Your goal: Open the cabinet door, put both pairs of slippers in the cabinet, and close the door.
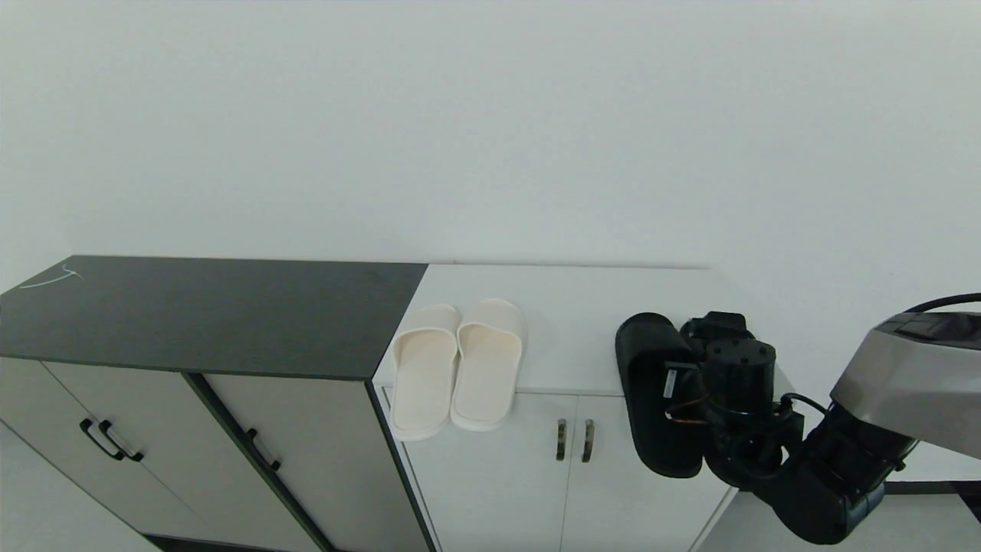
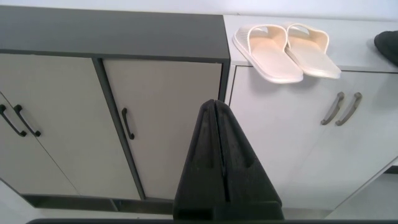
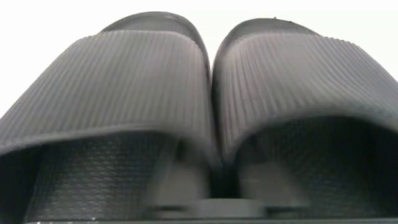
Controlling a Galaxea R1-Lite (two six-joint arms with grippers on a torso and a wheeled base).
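You'll see the black slippers [image 1: 657, 395] lying side by side on the white cabinet [image 1: 582, 322] near its right end, ribbed straps and pebbled footbeds facing the right wrist camera. The right gripper [image 1: 713, 337] sits right at them, though I can't tell how its fingers stand. The cream slippers [image 1: 457, 366] rest farther left, heels overhanging the closed doors [image 1: 490, 483]. The left gripper [image 2: 215, 106], fingers pressed together, hangs before the dark-topped cabinet [image 1: 207, 310]. A plain pale wall [image 1: 490, 130] stands behind.
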